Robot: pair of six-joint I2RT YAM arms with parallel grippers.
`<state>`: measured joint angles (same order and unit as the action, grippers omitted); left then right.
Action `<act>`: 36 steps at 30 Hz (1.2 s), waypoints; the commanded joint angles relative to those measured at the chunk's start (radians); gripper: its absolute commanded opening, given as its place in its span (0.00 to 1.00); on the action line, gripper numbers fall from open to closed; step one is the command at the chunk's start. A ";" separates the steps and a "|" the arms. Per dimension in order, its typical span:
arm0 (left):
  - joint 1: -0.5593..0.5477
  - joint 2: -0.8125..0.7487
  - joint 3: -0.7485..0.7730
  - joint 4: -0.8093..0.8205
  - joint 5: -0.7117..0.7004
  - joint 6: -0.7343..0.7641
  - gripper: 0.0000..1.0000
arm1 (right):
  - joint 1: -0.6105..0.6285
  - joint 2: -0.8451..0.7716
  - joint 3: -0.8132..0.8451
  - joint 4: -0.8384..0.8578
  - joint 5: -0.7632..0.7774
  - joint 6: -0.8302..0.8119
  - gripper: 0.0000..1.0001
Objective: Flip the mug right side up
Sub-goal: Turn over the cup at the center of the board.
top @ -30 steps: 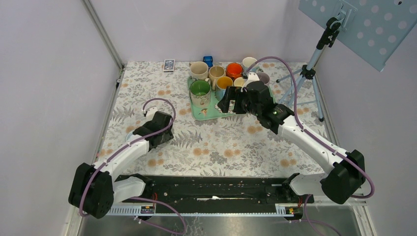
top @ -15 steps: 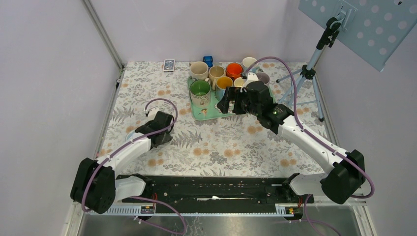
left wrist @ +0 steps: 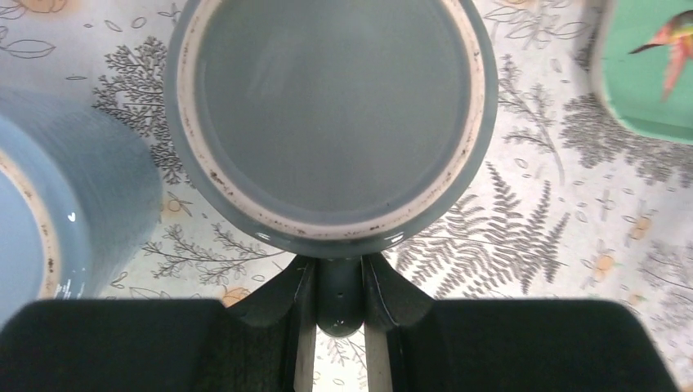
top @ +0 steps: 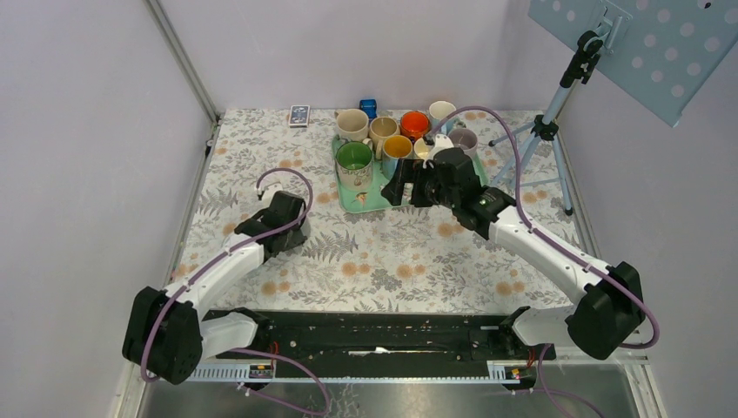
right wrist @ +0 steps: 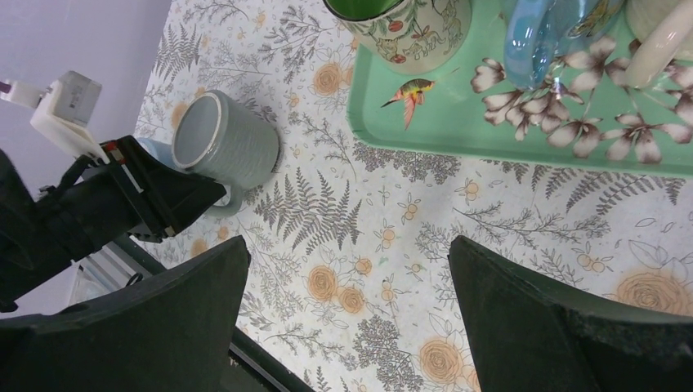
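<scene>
A grey mug (left wrist: 331, 122) stands upside down on the flowered cloth, its flat base with a pale unglazed ring facing up. It also shows in the right wrist view (right wrist: 225, 145). My left gripper (left wrist: 341, 298) is shut on the mug's handle (left wrist: 341, 314), one finger on each side. In the top view the left gripper (top: 289, 228) covers most of the mug. My right gripper (right wrist: 347, 327) is open and empty, held above the cloth at the front edge of the green tray (top: 361, 202), also seen from above (top: 409, 185).
A light blue mug (left wrist: 57, 220) sits close to the left of the grey one. The green tray (right wrist: 490, 135) holds several upright mugs, one green inside (top: 354, 161). A tripod (top: 544, 131) stands at the back right. A small card box (top: 298, 114) lies at the back.
My left gripper has shifted a little farther from its base, toward the tray, still on the mug. My right gripper has edged slightly lower.
</scene>
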<state>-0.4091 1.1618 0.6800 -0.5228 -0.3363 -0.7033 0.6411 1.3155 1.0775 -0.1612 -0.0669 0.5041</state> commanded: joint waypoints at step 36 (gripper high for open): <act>0.013 0.001 -0.035 1.007 0.642 -0.689 0.00 | -0.004 0.112 -0.306 0.716 -0.435 0.573 0.96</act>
<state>-0.4007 1.1614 0.6270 0.1562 0.2417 -1.2976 0.6403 1.4048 0.7845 0.4004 -0.4469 0.9791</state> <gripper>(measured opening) 0.251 0.979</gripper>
